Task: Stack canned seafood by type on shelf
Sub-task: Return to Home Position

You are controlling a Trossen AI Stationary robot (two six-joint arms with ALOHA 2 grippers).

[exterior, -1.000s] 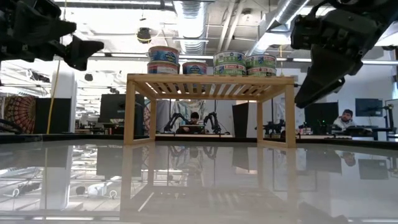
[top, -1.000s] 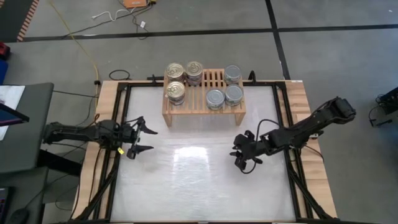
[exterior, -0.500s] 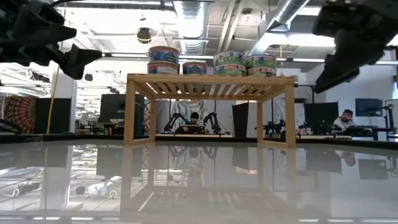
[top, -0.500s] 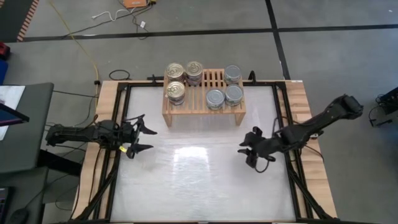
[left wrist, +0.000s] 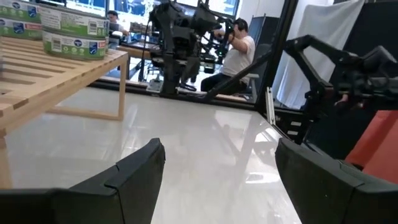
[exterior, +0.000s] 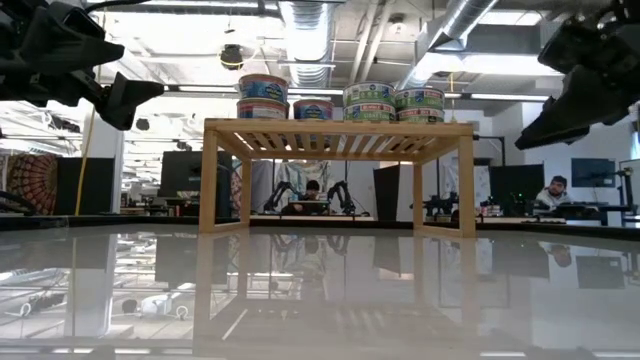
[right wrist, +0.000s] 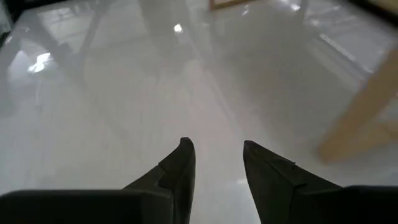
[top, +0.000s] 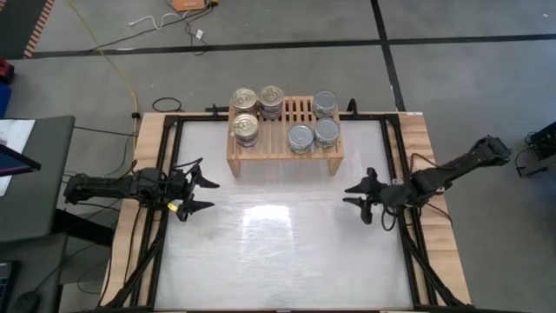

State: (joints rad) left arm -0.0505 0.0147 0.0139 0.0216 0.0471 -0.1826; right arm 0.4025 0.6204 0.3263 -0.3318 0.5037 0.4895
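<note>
canned seafood (top: 246, 130) sits grouped by top colour on the shelf (top: 295, 110), so apparently no load remains: left gripper (top: 207, 193) and right gripper (top: 358, 198) hang released and empty, well apart from the shelf.

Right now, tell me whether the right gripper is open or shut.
Open: the right gripper has its two fingers apart, with only the table showing between them.

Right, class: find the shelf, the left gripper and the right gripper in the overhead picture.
shelf (top: 276, 141): high view, slatted top.
left gripper (top: 207, 193): high view, midway between its open fingertips.
right gripper (top: 347, 195): high view, midway between its open fingertips.
</note>
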